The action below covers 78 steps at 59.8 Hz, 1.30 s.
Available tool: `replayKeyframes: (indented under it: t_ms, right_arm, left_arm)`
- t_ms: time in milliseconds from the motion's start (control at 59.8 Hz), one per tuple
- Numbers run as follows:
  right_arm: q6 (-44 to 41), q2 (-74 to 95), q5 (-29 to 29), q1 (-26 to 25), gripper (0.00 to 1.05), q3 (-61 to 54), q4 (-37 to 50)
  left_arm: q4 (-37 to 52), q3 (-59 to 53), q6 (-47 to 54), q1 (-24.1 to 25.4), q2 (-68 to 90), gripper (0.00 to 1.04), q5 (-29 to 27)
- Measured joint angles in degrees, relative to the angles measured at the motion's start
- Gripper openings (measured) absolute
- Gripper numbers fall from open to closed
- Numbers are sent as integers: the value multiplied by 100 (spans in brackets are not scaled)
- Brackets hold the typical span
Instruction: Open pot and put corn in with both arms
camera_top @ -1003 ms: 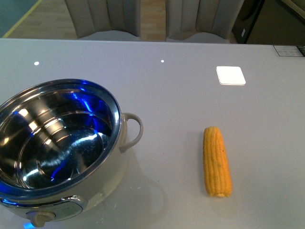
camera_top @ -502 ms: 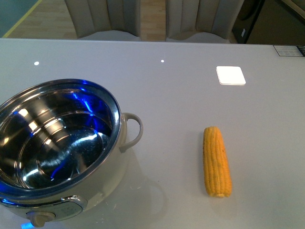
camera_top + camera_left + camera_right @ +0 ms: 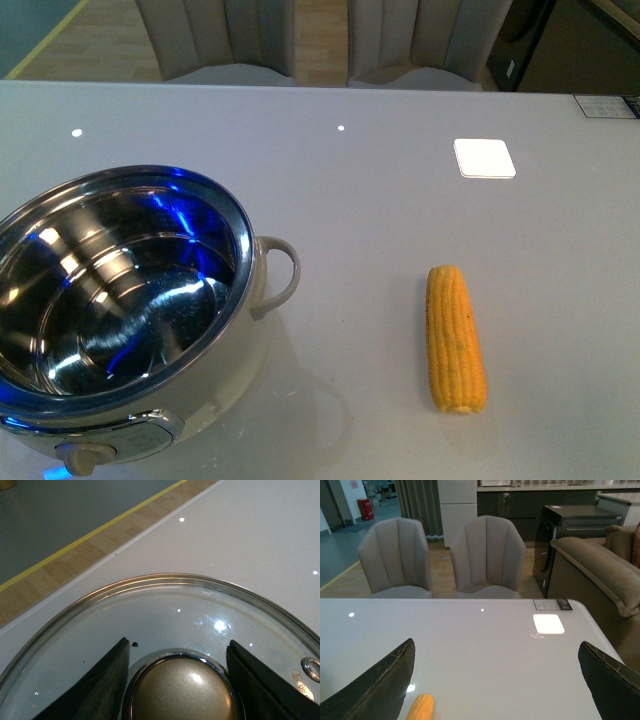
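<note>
At the far left, seen only from the left wrist camera, the left gripper (image 3: 177, 647) has its two black fingers (image 3: 102, 680) opening on either side of the bronze knob (image 3: 182, 690) of a glass lid (image 3: 165, 610). The lid is over the pale table (image 3: 380, 220) near its edge; whether it rests on the surface or hangs above it cannot be told.

In the front view the pot (image 3: 235, 365) stands at the near left of the table, uncovered, its shiny steel bowl empty but for blue reflections. Its looped handle (image 3: 296, 272) points right and its front knob (image 3: 85, 458) faces the near edge.

Well to the right of the pot, apart from it, the corn (image 3: 455, 340) lies flat on the table, lengthwise from near to far.

The right gripper (image 3: 496, 642) has its fingers spread wide with nothing between them, above the table, with one end of the corn showing below it.

Further right and farther back lies a white square pad (image 3: 484, 158). Beyond the far edge stand two upholstered chairs (image 3: 215, 35).
</note>
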Motion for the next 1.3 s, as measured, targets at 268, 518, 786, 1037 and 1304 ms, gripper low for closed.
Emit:
replayKeyframes:
  t_ms: [268,518,786,1037,1304]
  right_arm:
    - [0,0,0,0,96,0,0]
    - [0,-2,7,0,96,0,0]
    - [0,-4,4,2,96,0,0]
    - [0,-4,2,2,96,0,0]
    - [0,-4,7,4,96,0,0]
  left_arm:
    - [0,-155,7,-7,-136,96,-59]
    - [-66,-721,-85,-79,-979,97,-170]
    - [-855,-1427,-623,-291,-4419,97,-299]
    - [-1869,-2413,-1027,-428,-5952,97,52]
    - [-3141,-3810,-1386,-774,-8782,97,511]
